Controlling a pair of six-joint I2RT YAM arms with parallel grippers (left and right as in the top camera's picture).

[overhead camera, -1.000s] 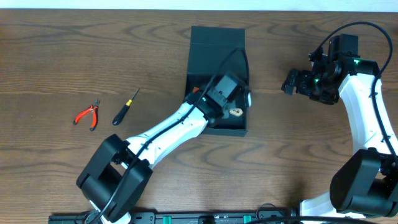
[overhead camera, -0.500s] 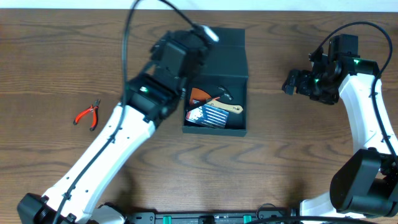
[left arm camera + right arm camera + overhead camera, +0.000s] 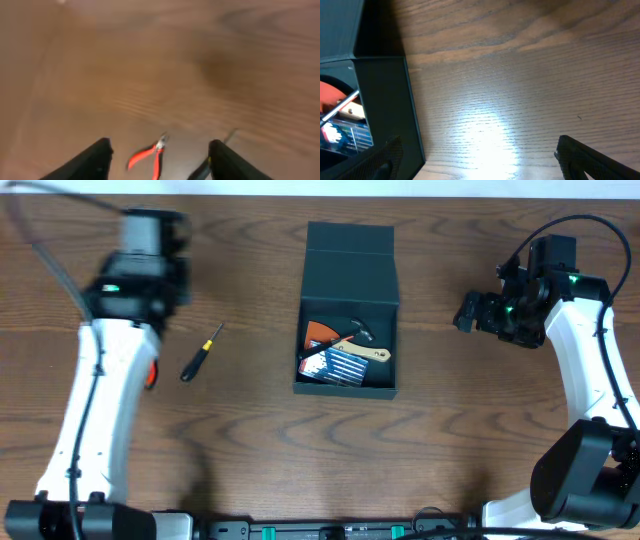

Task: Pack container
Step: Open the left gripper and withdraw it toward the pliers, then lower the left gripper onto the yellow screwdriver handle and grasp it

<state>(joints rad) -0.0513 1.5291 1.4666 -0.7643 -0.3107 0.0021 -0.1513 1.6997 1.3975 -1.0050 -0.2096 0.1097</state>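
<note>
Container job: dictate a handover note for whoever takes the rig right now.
Left gripper open, empty, over the pliers. Right gripper open, empty, right of the container.
Container mid-table, lid open; a hammer and a striped pack lie inside.
To do: pliers and screwdriver lie on the table left of it; likely pack both, then shut the lid.

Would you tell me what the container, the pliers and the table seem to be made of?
The container: probably rigid card, matte dark; flat panels, crisp edges, no shine. The pliers: red plastic or rubber grips, likely metal tips; blurred. The table: wood or wood-look laminate; brown grain, a soft glare in the right wrist view.
</note>
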